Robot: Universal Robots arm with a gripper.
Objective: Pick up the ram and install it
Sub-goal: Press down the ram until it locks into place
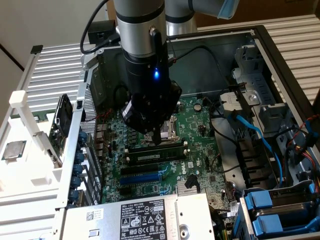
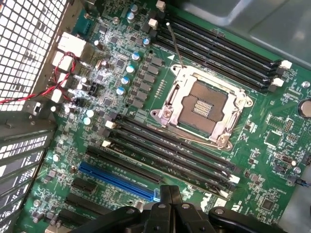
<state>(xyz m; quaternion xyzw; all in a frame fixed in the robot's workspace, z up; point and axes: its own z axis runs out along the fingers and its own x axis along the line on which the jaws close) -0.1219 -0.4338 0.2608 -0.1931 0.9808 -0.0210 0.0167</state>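
While closed, empty hand (image 1: pixel 156 137) hovers over long green ram stick (image 1: pixel 155 155) in black slot (image 1: pixel 152 172), seating step judged underway; firm downward press needed

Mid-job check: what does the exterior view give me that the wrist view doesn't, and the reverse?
Exterior view: the arm reaching down into the open computer case, the labelled power supply, the blue drive bays, a silver chip lying outside the case, and the ram with its white label lying along the black slots just below the claw.

Wrist view: a straight-down look into the empty processor socket.

Both: the green board, the blue slot and the claw above the board.
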